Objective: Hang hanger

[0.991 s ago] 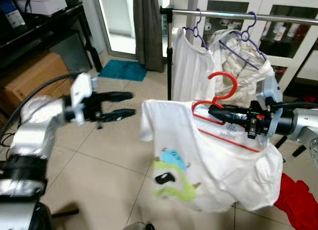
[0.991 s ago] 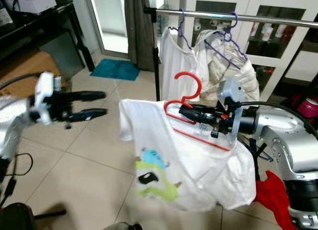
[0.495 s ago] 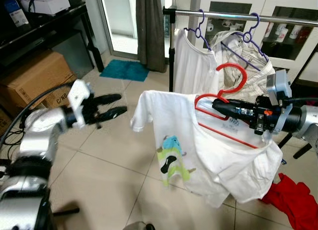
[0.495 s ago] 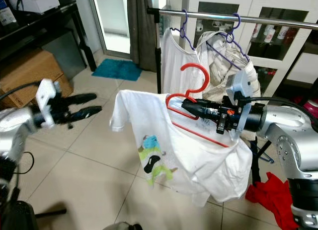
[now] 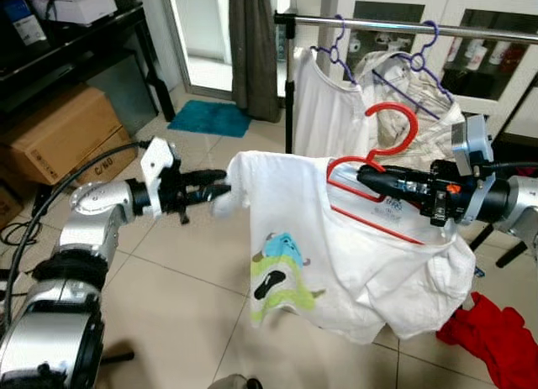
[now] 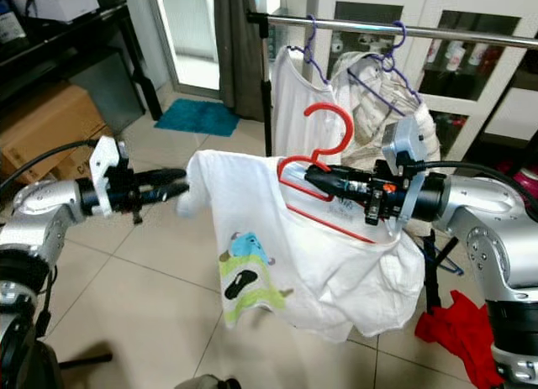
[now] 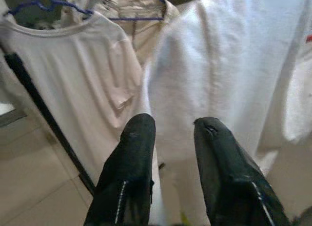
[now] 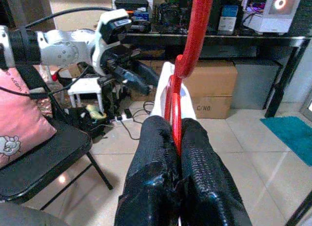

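Between right claw [image 5: 363,176] tips, red hanger [image 5: 380,167]

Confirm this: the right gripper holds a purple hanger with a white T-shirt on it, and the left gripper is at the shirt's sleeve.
Wrong on one point: the hanger in the right gripper is red, not purple, as the left eye view shows. The purple hangers are on the rail. The white T-shirt does hang on it, and the left gripper is at its sleeve.
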Controlling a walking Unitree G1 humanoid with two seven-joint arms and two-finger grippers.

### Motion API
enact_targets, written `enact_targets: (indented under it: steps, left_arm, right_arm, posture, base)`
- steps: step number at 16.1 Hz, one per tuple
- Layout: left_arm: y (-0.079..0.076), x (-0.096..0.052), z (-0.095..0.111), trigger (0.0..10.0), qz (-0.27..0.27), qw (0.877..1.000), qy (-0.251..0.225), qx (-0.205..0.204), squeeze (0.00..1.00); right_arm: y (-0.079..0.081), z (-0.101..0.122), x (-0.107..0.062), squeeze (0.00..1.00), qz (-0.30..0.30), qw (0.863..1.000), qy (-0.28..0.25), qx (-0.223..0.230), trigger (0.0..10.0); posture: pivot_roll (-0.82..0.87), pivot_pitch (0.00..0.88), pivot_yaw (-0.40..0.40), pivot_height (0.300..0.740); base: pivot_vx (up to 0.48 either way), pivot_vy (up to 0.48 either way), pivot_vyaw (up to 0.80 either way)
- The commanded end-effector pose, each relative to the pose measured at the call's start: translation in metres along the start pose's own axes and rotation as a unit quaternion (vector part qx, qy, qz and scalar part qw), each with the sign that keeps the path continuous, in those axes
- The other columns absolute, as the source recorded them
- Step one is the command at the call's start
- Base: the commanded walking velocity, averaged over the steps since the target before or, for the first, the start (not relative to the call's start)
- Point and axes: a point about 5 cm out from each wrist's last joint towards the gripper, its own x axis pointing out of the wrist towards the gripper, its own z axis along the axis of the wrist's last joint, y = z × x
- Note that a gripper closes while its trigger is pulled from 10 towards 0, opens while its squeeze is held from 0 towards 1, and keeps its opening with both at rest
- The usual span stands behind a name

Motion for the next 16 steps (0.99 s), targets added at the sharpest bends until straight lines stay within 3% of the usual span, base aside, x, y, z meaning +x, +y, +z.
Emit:
enact_targets:
  steps: [1,16]
  left_arm:
    - [0.0014,0.0041,0.0041,0.0,-0.003,1.0,-0.003,0.006,0.0]
    - [0.002,0.0083,0.0036,0.0,-0.015,1.0,-0.011,-0.006,0.0]
  right_arm:
    - [0.0022,0.0134,0.0018,0.0,0.016,1.0,-0.016,-0.021,0.0]
    - [0.0019,0.0142,0.0023,0.0,0.018,0.999,-0.018,-0.022,0.0]
  posture:
    - [-0.19,0.0,0.104,0.74]
    - [-0.19,0.0,0.107,0.74]
  base:
    - [0.0,0.0,0.0]
    - [0.0,0.0,0.0]
